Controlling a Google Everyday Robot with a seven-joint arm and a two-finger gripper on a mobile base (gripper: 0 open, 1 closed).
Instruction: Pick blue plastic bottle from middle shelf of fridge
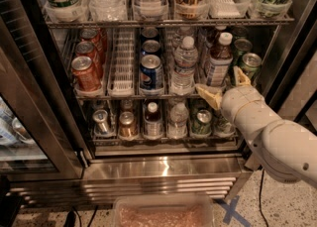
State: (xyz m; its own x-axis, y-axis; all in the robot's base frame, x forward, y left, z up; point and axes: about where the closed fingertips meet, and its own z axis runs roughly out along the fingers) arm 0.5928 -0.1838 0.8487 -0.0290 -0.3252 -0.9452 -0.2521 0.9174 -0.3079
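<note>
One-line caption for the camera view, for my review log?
Gripper, jaws open, at the front of the middle shelf of the fridge, just below the blue plastic bottle, not yet gripping it.

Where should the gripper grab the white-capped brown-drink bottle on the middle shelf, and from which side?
Probably the bottle by its labelled body, coming straight in from the front. It stands upright at the front of its lane, with a water bottle and a green can close beside it, so sideways entry looks blocked. The gripper, open, sits just before its base.
</note>
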